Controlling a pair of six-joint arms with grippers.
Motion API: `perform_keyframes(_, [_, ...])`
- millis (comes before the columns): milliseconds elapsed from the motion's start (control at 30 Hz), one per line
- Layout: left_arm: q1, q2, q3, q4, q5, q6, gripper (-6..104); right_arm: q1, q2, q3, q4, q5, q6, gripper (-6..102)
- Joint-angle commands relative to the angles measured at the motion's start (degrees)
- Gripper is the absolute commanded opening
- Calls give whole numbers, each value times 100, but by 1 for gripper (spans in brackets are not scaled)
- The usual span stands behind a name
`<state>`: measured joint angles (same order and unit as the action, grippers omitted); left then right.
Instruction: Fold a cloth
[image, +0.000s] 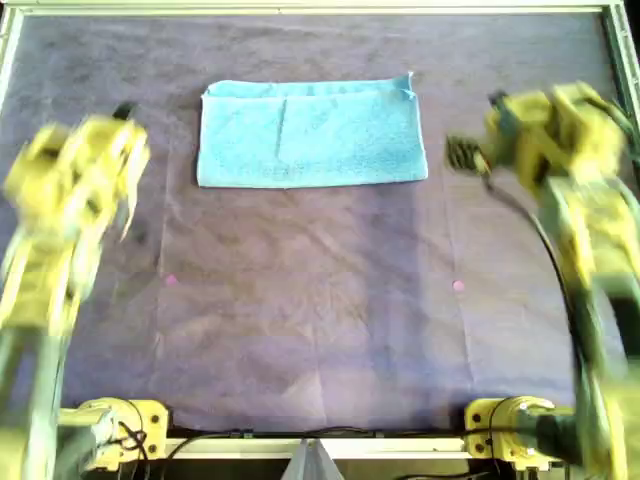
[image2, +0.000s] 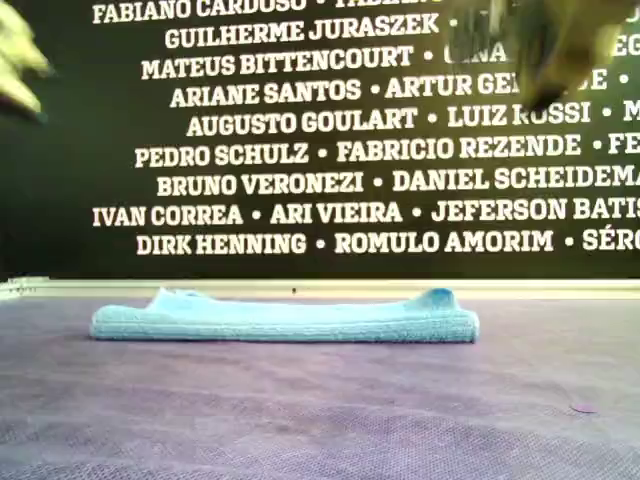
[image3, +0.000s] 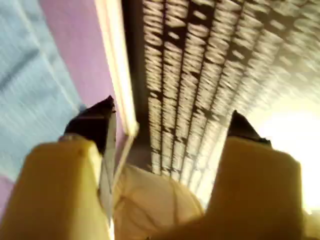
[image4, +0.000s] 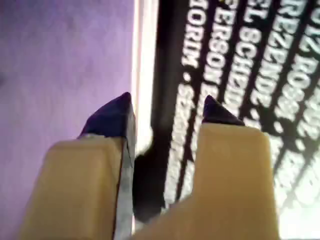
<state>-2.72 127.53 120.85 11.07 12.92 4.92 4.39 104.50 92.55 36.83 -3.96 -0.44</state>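
Cloth (image: 312, 133): fluffy sky-blue terry, folded rectangular, on wrinkled purple covering (image: 320, 330).

Both arms are showing motion-blurred in the overhead view, their fingers indistinct. In the exterior view, frame edges are cropping the wall lettering (image2: 350, 150), and blurred yellow arm parts are cutting across its top.

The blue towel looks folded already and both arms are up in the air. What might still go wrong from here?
Two things, I would guess. One corner of the cloth sticks up at the overhead view's top right, so the layers may spring open. Also, the left gripper and right gripper are both open, holding nothing and blurred with motion; a low sweep might snag the cloth or ruck the wrinkled purple covering beneath it.
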Motion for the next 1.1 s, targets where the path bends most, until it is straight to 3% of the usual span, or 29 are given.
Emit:
perform_keyframes(0, [97,2830,1538,18,-26,18,78,-70,2355,1178,272,44,-35,56])
perform_keyframes(200, [105,5063,3384,18,-26,9,78,-70,4693,3577,193,53,-35,56])
perform_keyframes(500, [9,5054,4078,18,53,-53,78,-62,7022,5757,176,53,-35,56])
perform_keyframes(800, [9,5045,5150,18,70,-53,78,-70,7462,7040,176,62,-26,56])
perform_keyframes(900, [9,5045,5168,18,70,-53,78,-70,7462,7102,176,62,62,56])
perform_keyframes(967, [9,5045,5168,18,70,-53,79,-62,7462,7110,176,44,-18,56])
perform_keyframes(1067, [9,5027,5168,26,-26,-53,79,44,7436,7005,176,-35,9,56])
